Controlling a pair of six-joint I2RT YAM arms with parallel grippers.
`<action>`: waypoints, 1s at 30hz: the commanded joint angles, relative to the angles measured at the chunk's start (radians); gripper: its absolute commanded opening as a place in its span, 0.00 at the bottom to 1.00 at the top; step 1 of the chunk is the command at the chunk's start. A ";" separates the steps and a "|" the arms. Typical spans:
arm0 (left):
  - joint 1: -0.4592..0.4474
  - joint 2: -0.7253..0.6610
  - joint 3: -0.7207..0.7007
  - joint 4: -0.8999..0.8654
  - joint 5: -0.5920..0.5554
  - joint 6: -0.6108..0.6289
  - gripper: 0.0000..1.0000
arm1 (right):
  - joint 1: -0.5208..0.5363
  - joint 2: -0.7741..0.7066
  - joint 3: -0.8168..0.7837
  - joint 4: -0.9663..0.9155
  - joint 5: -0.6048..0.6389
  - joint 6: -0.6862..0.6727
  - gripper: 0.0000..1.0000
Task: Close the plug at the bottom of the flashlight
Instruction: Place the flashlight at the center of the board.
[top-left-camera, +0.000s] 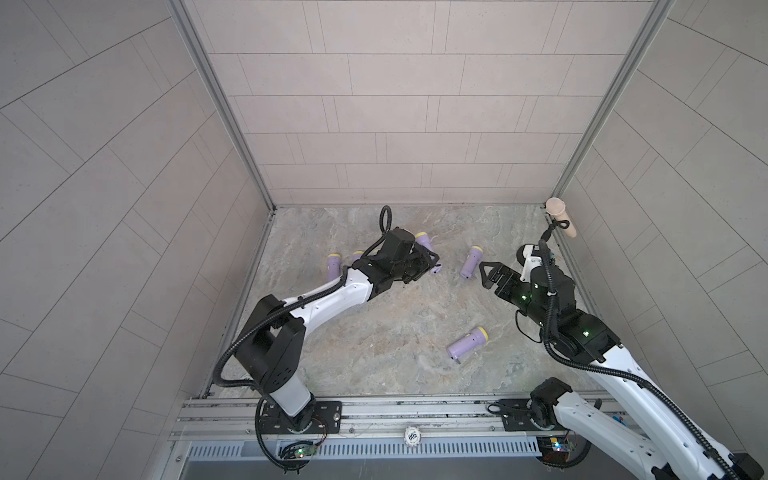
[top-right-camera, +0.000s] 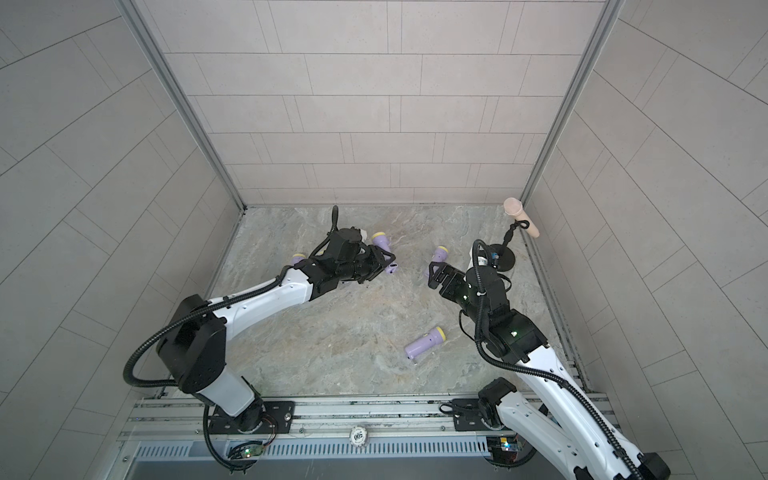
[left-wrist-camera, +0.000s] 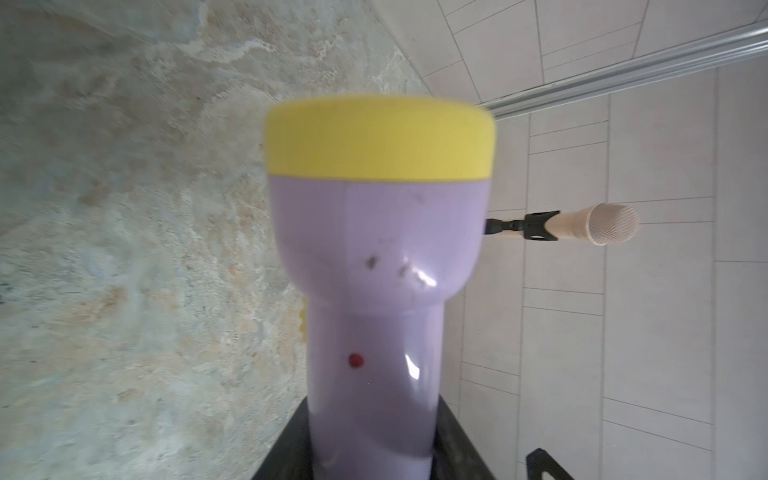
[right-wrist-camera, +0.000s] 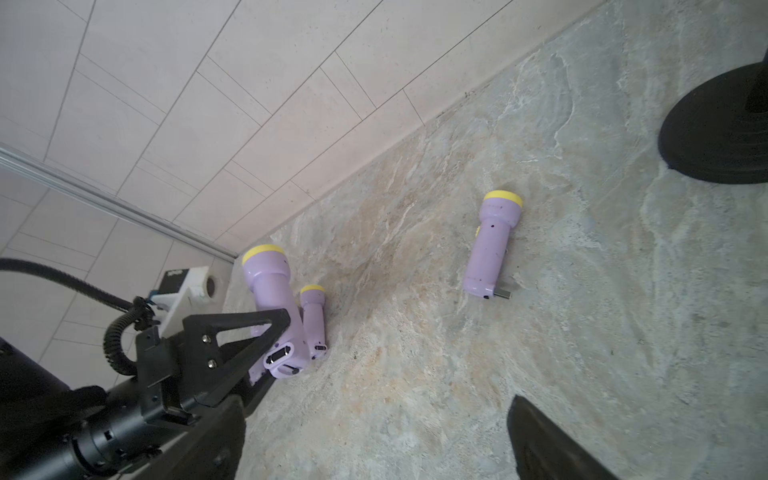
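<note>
A: Two arms, how far along?
B: My left gripper (top-left-camera: 428, 261) is clamped on the flashlight (left-wrist-camera: 374, 249), mid-table (top-left-camera: 374, 332) near the far edge. Its plug (right-wrist-camera: 279, 356) looks tucked in, I think. My right gripper (top-left-camera: 483, 275) is clear, jaws apart, empty.

top views: overhead, sharing whole table (top-left-camera: 395, 324) | left wrist: close on flashlight (left-wrist-camera: 376, 257) | right wrist: low across table

Arms (top-left-camera: 316, 305): white shells (top-right-camera: 266, 301), blk joints (top-left-camera: 270, 353), corrugated blk cables (top-left-camera: 552, 291), green LEDs (top-left-camera: 524, 297), blk triangular tool fingers (right-wrist-camera: 199, 345).
</note>
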 joint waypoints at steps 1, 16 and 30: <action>-0.002 -0.010 0.076 -0.245 -0.111 0.175 0.00 | -0.001 -0.018 0.026 -0.076 0.001 -0.082 1.00; -0.002 0.216 0.328 -0.569 -0.245 0.357 0.00 | 0.000 -0.079 -0.027 -0.089 -0.041 -0.151 0.99; 0.003 0.406 0.512 -0.687 -0.329 0.394 0.00 | 0.000 -0.076 -0.065 -0.074 -0.063 -0.168 1.00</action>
